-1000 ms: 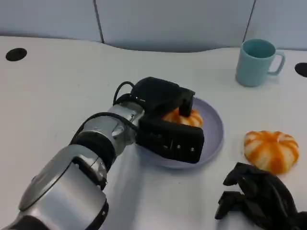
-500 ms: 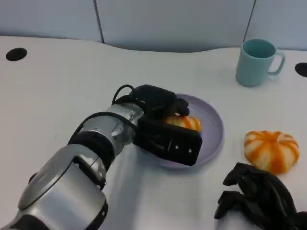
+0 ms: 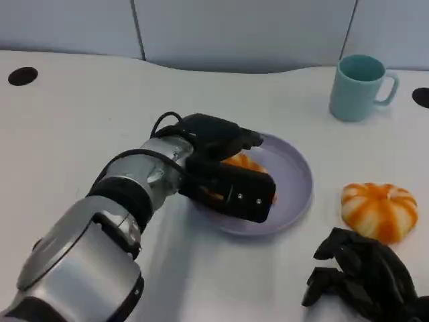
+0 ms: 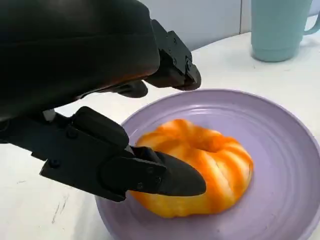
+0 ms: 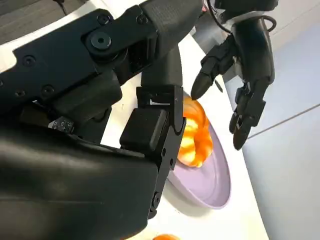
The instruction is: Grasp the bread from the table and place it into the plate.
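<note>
Left hand is seen over the left side of the plate with its fingers spread apart and nothing gripped; one fingertip lies against the bread, which rests inside the lavender plate; no writing or label can be read on any item; a second orange-striped bun lies on the white table right of the plate; a teal mug stands farther back; the right hand is at the near right edge, fingers curled in, nothing held; grey wall panels are seen behind the table.
</note>
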Action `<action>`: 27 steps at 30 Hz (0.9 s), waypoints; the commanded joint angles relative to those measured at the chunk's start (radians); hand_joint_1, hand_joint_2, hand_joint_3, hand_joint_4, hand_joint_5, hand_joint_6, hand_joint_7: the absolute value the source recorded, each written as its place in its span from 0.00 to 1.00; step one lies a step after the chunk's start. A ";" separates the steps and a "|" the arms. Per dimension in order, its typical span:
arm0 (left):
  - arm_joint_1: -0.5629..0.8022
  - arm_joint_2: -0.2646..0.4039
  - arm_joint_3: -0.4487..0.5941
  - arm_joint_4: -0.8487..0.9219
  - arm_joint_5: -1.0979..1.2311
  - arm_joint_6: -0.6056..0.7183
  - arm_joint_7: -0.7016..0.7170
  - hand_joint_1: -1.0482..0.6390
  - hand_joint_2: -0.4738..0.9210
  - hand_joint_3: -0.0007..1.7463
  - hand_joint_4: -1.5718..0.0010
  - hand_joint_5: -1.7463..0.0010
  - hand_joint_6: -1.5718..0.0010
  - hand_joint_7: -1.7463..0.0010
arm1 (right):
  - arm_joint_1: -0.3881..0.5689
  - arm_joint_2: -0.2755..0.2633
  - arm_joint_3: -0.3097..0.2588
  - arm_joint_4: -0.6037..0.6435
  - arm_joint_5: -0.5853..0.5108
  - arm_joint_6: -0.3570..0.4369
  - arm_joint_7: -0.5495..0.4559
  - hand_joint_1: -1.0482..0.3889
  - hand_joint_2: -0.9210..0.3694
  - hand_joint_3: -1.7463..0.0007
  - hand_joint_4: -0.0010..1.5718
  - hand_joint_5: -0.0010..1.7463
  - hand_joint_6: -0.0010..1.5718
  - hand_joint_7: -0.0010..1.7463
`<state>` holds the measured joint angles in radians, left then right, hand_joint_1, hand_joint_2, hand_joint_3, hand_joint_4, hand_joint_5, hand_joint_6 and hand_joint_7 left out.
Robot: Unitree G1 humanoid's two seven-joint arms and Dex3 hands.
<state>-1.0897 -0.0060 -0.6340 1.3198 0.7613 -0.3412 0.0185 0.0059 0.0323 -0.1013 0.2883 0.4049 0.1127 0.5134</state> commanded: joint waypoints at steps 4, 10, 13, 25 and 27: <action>-0.004 0.069 0.084 -0.038 -0.086 -0.075 -0.022 0.12 1.00 0.18 0.93 0.83 0.80 0.99 | -0.018 -0.022 -0.018 0.025 0.008 -0.007 0.014 0.13 0.11 1.00 0.92 0.46 0.80 0.45; 0.046 0.113 0.208 -0.066 -0.238 -0.173 -0.132 0.14 1.00 0.18 0.93 0.81 0.81 0.99 | -0.025 -0.026 -0.022 0.028 0.008 0.004 0.011 0.13 0.11 1.00 0.92 0.46 0.80 0.46; 0.082 0.126 0.277 -0.081 -0.326 -0.216 -0.212 0.14 1.00 0.18 0.93 0.79 0.80 0.99 | -0.030 -0.024 -0.023 0.036 0.012 0.005 0.017 0.14 0.12 1.00 0.91 0.46 0.79 0.46; 0.413 0.101 0.560 -0.245 -0.704 -0.440 -0.372 0.24 1.00 0.17 0.87 0.71 0.77 0.98 | -0.033 -0.022 -0.023 0.033 0.002 0.008 0.010 0.14 0.12 1.00 0.91 0.47 0.78 0.48; 0.459 0.081 0.585 -0.283 -0.754 -0.470 -0.389 0.28 1.00 0.16 0.83 0.68 0.75 0.98 | -0.032 -0.021 -0.024 0.031 0.004 0.009 0.011 0.14 0.12 1.00 0.91 0.47 0.78 0.48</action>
<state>-0.6918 0.0882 -0.0832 1.0807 0.0637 -0.7688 -0.3437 -0.0267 0.0266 -0.1186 0.3249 0.4055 0.1192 0.5256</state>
